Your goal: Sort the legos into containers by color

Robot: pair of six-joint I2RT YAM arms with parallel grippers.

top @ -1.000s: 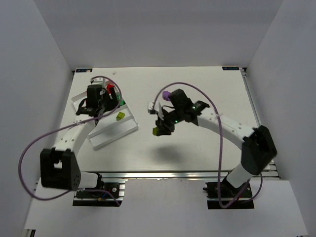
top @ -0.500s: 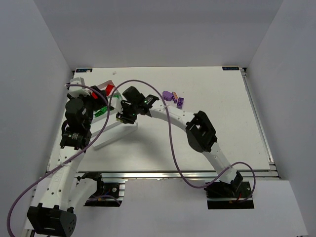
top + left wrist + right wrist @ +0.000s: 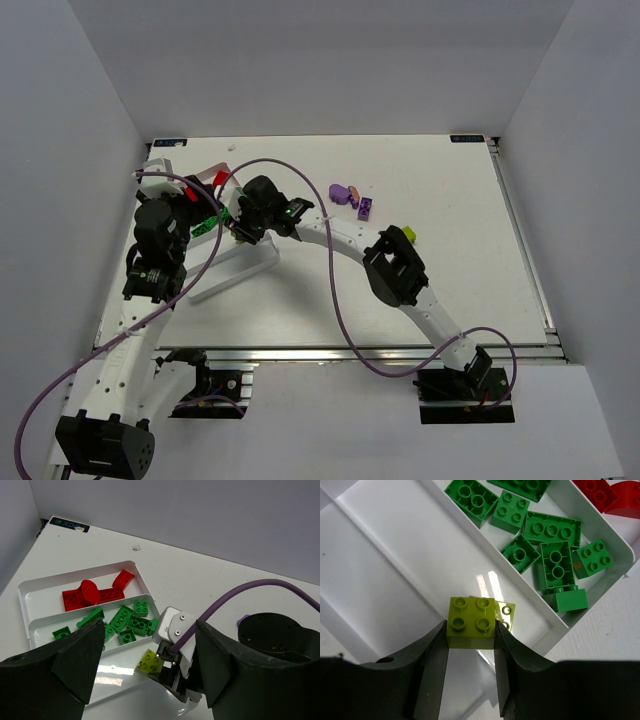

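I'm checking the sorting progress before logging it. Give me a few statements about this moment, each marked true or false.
1. The right gripper holds a yellow-green brick. True.
2. The left gripper grips a red brick. False: it is open and holds nothing.
3. The green bricks lie in the white tray, in the compartment next to the red bricks. True.
4. Every purple brick is in the tray. False: purple bricks lie on the table, outside it.
5. The held brick hangs over the green compartment. False: it is over the neighbouring one, where another yellow-green brick lies.
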